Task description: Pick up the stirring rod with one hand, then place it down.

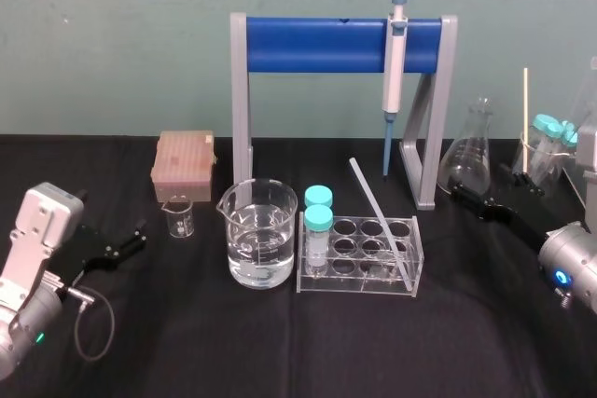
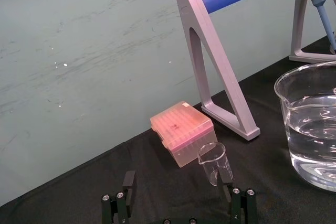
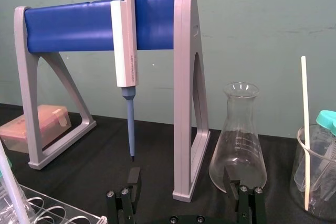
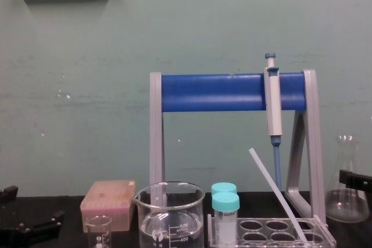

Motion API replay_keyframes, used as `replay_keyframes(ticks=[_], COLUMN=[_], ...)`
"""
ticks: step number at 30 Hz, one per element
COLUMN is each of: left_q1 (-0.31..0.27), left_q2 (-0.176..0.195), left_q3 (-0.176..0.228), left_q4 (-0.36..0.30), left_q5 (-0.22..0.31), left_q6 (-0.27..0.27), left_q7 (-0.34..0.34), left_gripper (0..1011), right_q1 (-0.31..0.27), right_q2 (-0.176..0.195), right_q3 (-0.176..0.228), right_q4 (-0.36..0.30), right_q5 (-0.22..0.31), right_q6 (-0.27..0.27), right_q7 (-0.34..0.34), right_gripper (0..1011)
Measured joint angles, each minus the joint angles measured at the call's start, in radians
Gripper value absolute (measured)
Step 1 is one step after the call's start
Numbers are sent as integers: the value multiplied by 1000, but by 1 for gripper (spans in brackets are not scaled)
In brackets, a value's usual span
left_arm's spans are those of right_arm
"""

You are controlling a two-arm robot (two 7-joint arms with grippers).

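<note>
The stirring rod (image 1: 382, 226) is a thin translucent glass rod leaning slanted in the clear tube rack (image 1: 359, 272), its lower end in a front right hole; it also rises from the rack in the chest view as the rod (image 4: 278, 193). My left gripper (image 1: 140, 233) rests open at the table's left, far from the rod, with a small beaker (image 2: 214, 163) just beyond its fingers. My right gripper (image 1: 492, 191) stands open at the right, empty, facing the flask (image 3: 239, 140) and apart from the rod.
A grey and blue stand (image 1: 336, 44) holds a white pipette (image 1: 395, 62) behind the rack. A beaker of water (image 1: 259, 247), a pink tip box (image 1: 184, 165), two teal-capped tubes (image 1: 318, 221) and a beaker with a cream stick (image 3: 305, 129) stand around.
</note>
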Motion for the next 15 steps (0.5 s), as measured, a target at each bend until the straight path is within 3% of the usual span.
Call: replay_keyframes(ticks=[15], left_q1=[0], left_q2=[0], left_q3=[0], left_q4=[0], left_q5=[0], left_q6=[0], left_q7=[0], left_gripper=[1000], right_q1=[-1], right_q2=[1], right_q3=[-1], right_q4=[-1], right_q5=[1], right_q6=[-4], right_q7=[0], right_gripper=[1003])
